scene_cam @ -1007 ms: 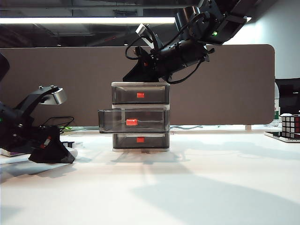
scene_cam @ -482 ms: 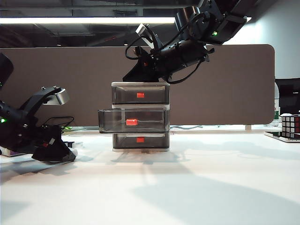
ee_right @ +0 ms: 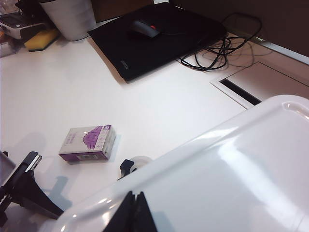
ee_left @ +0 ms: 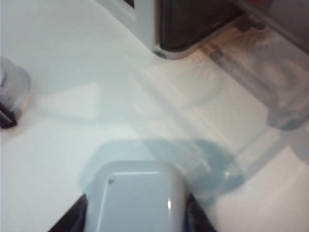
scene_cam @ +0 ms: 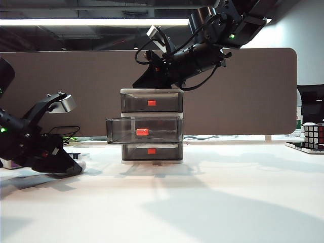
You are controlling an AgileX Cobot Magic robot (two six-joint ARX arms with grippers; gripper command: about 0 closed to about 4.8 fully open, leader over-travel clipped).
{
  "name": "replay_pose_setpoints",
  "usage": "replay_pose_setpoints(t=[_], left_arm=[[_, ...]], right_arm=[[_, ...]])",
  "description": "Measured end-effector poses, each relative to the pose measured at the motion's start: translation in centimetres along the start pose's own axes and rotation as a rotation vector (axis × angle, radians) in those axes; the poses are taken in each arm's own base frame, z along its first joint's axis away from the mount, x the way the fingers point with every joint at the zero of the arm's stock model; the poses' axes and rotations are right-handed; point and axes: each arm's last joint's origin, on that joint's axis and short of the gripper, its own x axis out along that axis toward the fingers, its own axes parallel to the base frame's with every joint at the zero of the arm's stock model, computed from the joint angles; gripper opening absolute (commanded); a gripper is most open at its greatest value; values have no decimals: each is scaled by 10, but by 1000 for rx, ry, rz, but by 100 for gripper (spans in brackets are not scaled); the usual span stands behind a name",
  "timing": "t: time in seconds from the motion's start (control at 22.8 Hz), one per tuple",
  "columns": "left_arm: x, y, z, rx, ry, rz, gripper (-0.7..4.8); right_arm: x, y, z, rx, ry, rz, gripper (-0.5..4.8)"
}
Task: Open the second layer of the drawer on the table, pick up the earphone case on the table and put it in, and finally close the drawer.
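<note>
The earphone case (ee_left: 134, 195), glossy white and rounded, lies on the white table (ee_left: 67, 125). My left gripper (ee_left: 135, 215) is shut on it, one black finger pressed against each side. In the exterior view this gripper (scene_cam: 75, 167) sits low on the table, left of the drawer (scene_cam: 152, 91). The second layer (scene_cam: 144, 130) is pulled out with its red tab showing; the top and bottom drawers are pushed in. My right gripper (ee_right: 135, 205) is shut and empty, its tips just over the unit's white top (ee_right: 231, 164).
A white-and-purple box (ee_right: 87, 142), a small tape roll (ee_right: 137, 163) and a black mat with a mouse (ee_right: 159, 38) and cables lie left of the unit. A Rubik's cube (scene_cam: 314, 135) stands at the far right. A grey partition (scene_cam: 243, 91) closes off the back.
The left arm has shifted only slightly, low on the table at the case. The right arm and the drawer unit have not moved.
</note>
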Motion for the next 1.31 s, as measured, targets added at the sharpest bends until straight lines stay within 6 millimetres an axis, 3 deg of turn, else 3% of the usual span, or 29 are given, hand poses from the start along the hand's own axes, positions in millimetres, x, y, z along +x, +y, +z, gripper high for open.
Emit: replay_pose_setpoints(t=[0.39,0.61,1.01,1.23,1.31], left_arm=[[-1,0,2,-28,-20,3,111],[-24,-6,38,29,-162,29,112],[-60,-29,74,107,-274,14,116],[-56,-46,97,157,-314,-78,115],[-46,-53,118,181,-331,-116,116]], right_arm=[[0,0,0,1,2,0,-5],[0,0,0,5,6,0,-5],[0,0,0,8,7,0,-5],[0,0,0,13,7,1,-5],[0,0,0,25,7,1,-5]])
